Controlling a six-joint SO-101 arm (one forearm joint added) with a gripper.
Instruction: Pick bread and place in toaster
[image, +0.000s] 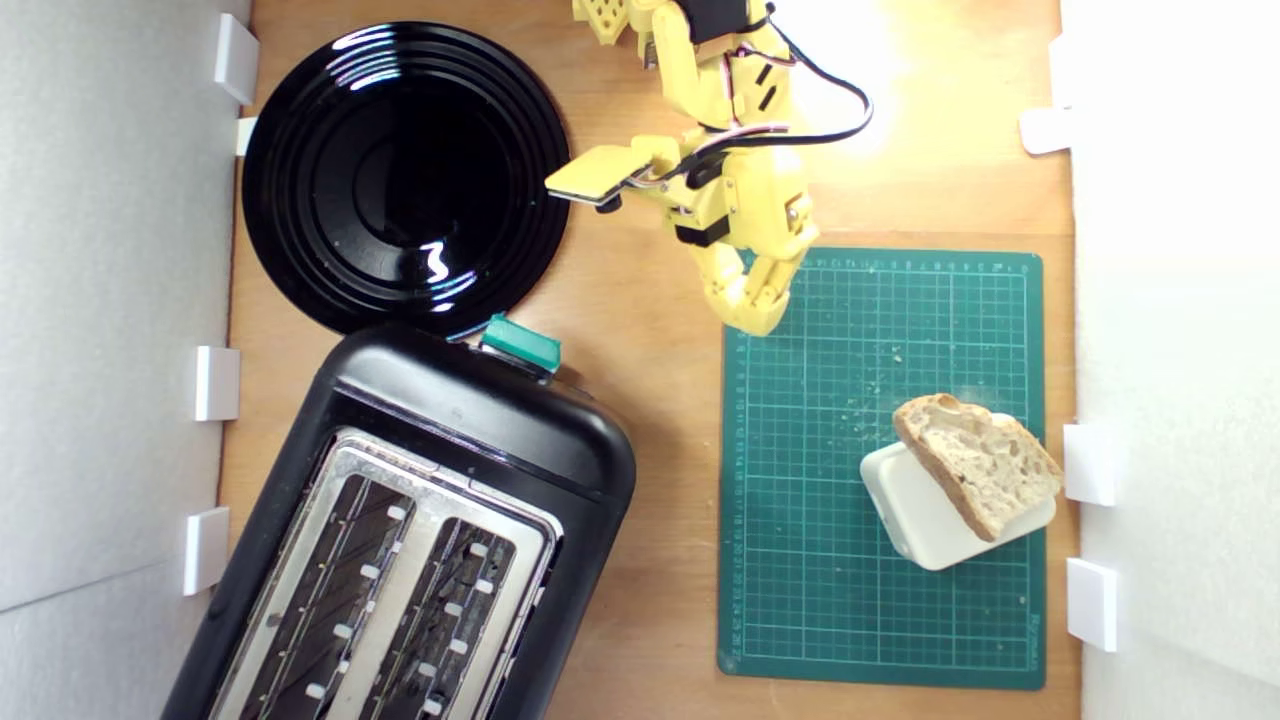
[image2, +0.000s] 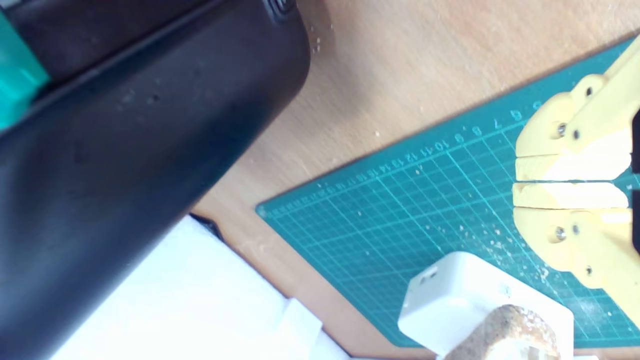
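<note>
Pale wood tabletop (image: 650, 330) is seen from above; the bread (image: 978, 462) is propped on a white block (image: 925, 515) on the green cutting mat (image: 820, 560); the toaster (image: 420, 520) is set well apart — the gripper (image: 758, 318) is held closed and empty, at the mat's corner

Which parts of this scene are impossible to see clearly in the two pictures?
- Toaster: its lower end is cut off by the exterior view's bottom edge; the depth of its slots is dark.
- White block: partly covered by the bread leaning on it.
- Bread in the wrist view: mostly cut off by the frame edge.
- Gripper: shut; only its fingers show in the wrist view.
</note>
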